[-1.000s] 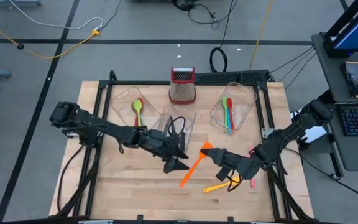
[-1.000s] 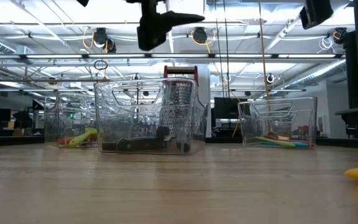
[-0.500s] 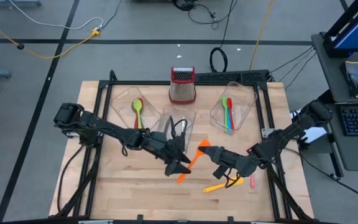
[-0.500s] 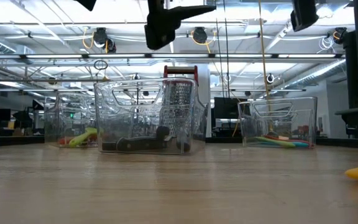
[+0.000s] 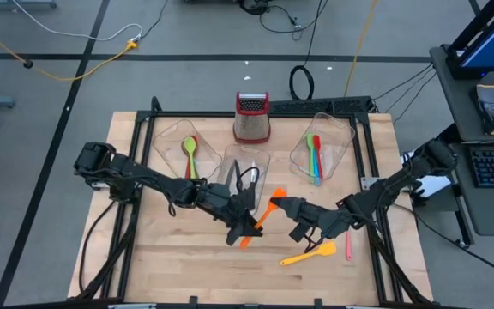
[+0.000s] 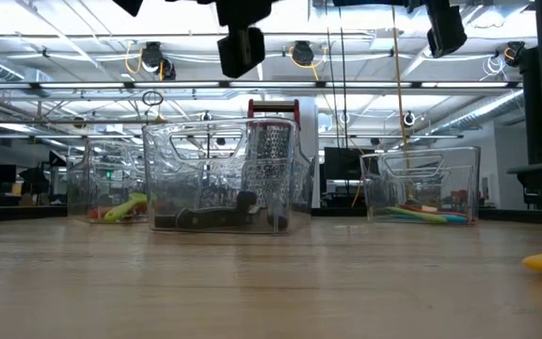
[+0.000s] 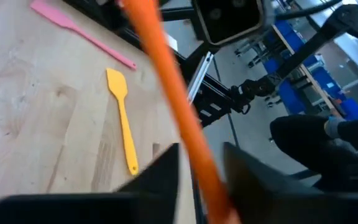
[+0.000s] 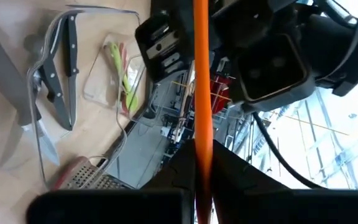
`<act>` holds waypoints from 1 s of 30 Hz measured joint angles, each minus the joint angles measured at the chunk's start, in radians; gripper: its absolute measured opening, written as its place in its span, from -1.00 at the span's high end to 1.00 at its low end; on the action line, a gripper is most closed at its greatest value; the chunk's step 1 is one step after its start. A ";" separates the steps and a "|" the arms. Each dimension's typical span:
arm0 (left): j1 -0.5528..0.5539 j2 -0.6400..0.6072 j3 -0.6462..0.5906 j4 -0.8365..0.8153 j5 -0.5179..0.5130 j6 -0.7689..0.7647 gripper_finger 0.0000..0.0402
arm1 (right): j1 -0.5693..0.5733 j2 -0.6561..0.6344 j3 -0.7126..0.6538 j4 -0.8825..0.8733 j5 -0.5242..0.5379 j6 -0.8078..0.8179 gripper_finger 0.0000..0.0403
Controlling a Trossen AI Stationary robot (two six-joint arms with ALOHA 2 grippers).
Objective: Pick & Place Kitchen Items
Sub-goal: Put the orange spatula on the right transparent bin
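Above mid-bench: orange spatula, right jaws pinching it, left jaws closing around it, left gripper low, right gripper high.

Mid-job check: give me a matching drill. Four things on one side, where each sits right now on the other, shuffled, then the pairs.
Things:
1. orange spatula
2. yellow spatula
3. knives
4. box grater

Places:
A. lying flat on the bare table
B. standing upright beyond the tubs
C. clamped in the right gripper, off the table
D. inside the middle tub

Pairs: 1-C, 2-A, 3-D, 4-B
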 joint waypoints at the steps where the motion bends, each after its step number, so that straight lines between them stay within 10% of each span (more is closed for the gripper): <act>1: 0.000 0.000 0.000 0.001 0.002 0.017 0.56 | 0.000 0.000 0.000 -0.002 0.001 -0.003 0.92; 4: 0.002 0.000 -0.002 -0.019 -0.001 0.022 0.89 | 0.003 -0.002 0.000 -0.007 0.012 -0.011 0.92; 15: 0.000 -0.001 -0.001 -0.081 -0.100 0.116 0.93 | 0.004 0.000 0.000 0.066 0.010 0.255 0.61; 30: 0.017 -0.001 0.000 -0.087 -0.140 0.173 0.93 | 0.089 0.000 0.000 0.039 0.263 0.481 0.08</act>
